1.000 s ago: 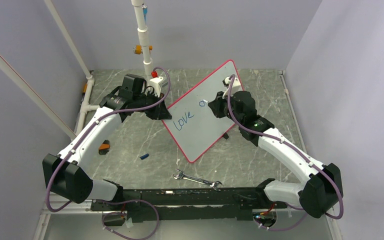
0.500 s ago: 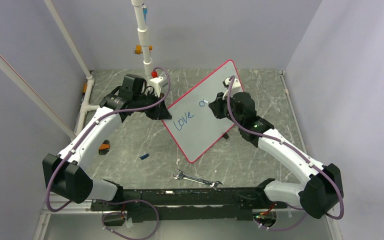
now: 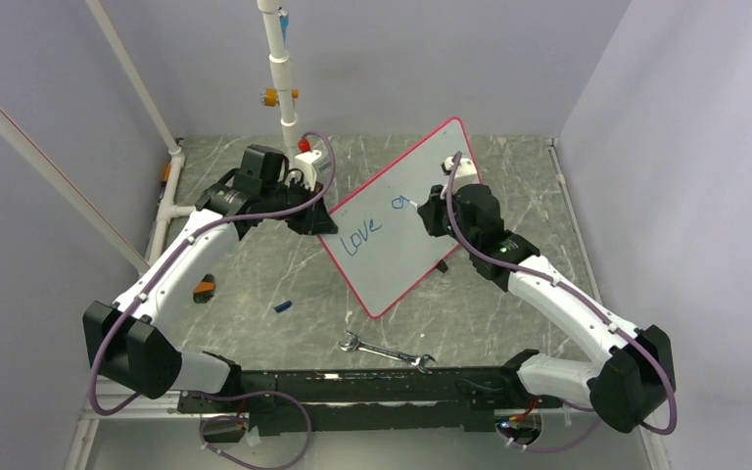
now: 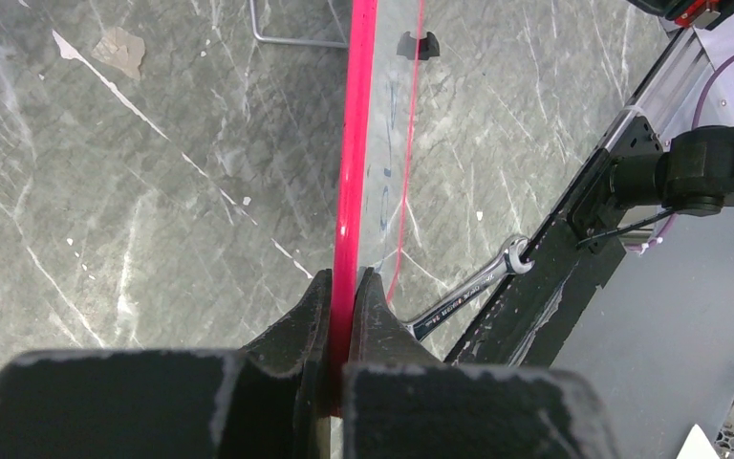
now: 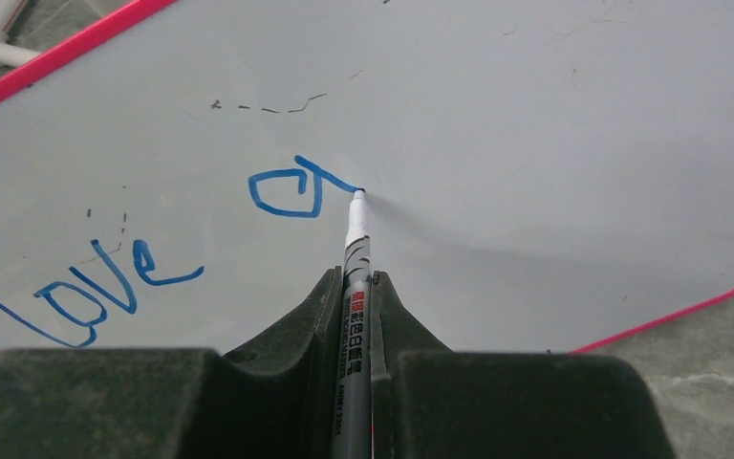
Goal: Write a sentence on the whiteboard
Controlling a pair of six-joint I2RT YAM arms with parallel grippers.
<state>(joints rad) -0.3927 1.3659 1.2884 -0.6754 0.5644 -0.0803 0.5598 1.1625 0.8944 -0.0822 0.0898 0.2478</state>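
The whiteboard (image 3: 406,245), white with a red-pink rim, stands tilted on the table's middle. My left gripper (image 3: 315,221) is shut on its left rim; in the left wrist view the jaws (image 4: 342,287) pinch the pink edge (image 4: 356,143). My right gripper (image 3: 429,211) is shut on a grey marker (image 5: 356,244), held between its fingers (image 5: 354,283). The marker's tip touches the board at the end of a blue "a" (image 5: 291,191). Of the sentence, the word "love" (image 5: 96,287) and this "a" show in blue, with "love" (image 3: 362,238) on the board's left part.
A steel wrench (image 3: 385,351) lies near the front rail (image 3: 352,387). A small blue cap (image 3: 282,306) and an orange-black piece (image 3: 204,288) lie on the left of the table. White pipes (image 3: 279,69) stand at the back, walls on both sides.
The right gripper has shifted slightly down and right with the marker, turning the blue loop into an "a" with a tail. The left arm holds still.
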